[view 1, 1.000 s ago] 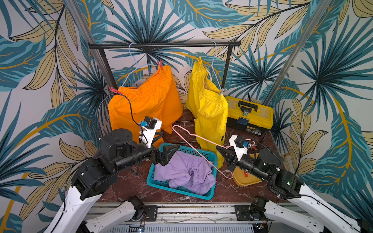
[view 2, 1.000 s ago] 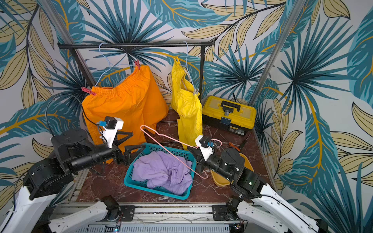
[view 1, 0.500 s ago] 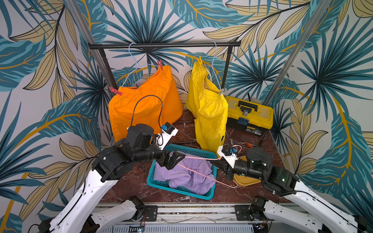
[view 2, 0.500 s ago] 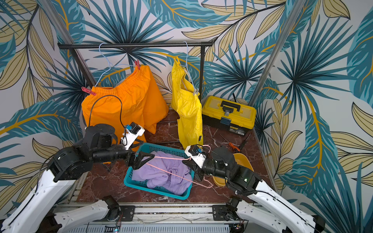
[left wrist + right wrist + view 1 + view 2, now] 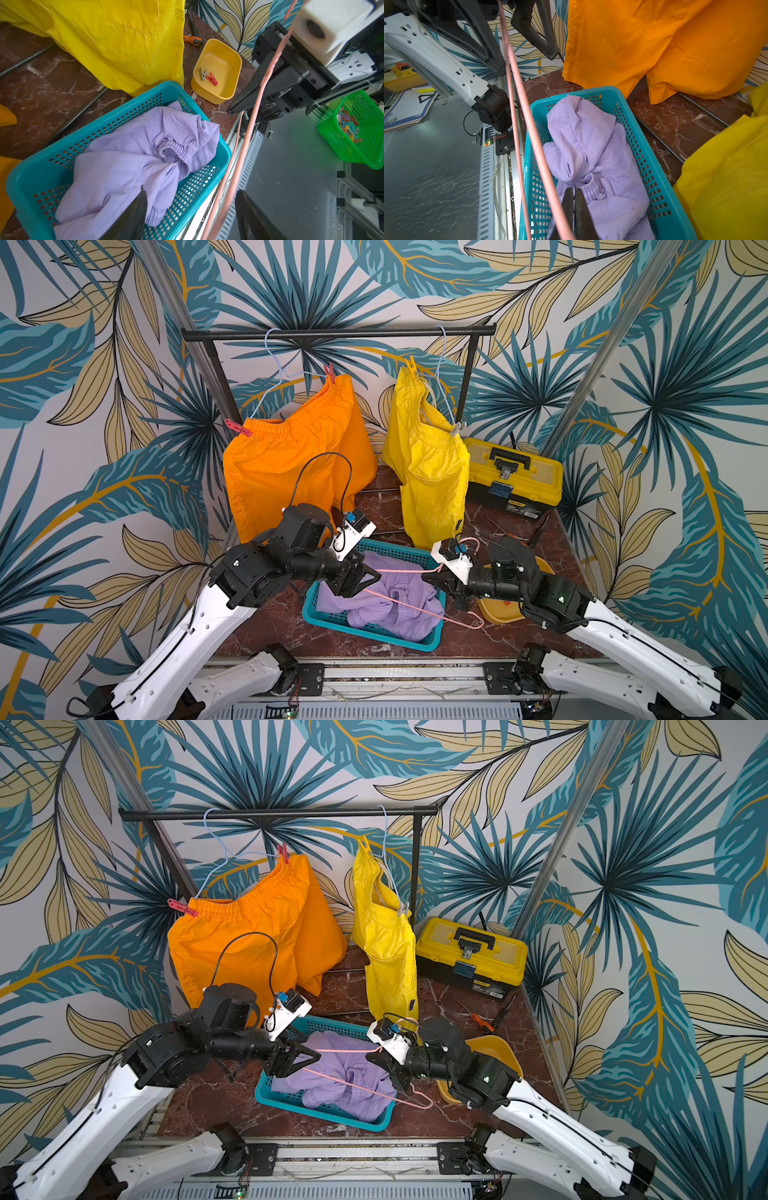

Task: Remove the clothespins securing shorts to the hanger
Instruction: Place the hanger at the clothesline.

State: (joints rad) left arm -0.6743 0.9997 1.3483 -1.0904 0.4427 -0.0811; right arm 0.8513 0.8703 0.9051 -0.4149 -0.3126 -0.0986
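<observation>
Pink wire is the thing to watch. In both top views the pink hanger (image 5: 399, 571) is up in the air over the teal basket (image 5: 365, 630). The lilac shorts (image 5: 386, 597) lie loose inside the basket, with no pegs on them that I can see. The right gripper (image 5: 426, 577) reaches in from 3 o'clock of the basket and is pinched tight on the hanger. The left gripper (image 5: 365, 578) reaches in from 9 o'clock, jaws apart, one on each side of the wire.

I think the left side is about to take the hanger. It should squeeze right on the wire, and the right side should let go only after that.

On the black rail (image 5: 332, 332), the orange shorts (image 5: 291, 456) at 11 o'clock keep two red clothespins (image 5: 237, 428). The yellow shorts (image 5: 432, 464) at 1 o'clock keep a yellow clothespin (image 5: 412, 364) and a grey clothespin (image 5: 457, 428).

The left wrist view shows the left fingers (image 5: 133, 216) wide apart with the wire between them. The yellow bowl (image 5: 236, 62) holds two loose clothespins (image 5: 207, 76).

The right wrist view shows the right fingers (image 5: 571, 207) pressed together, with the wire right beside them.

The hanger's low corner pokes past the basket rim near 4 o'clock, close to the bowl. The yellow shorts hang close by. The free room is up and toward 6 o'clock.
</observation>
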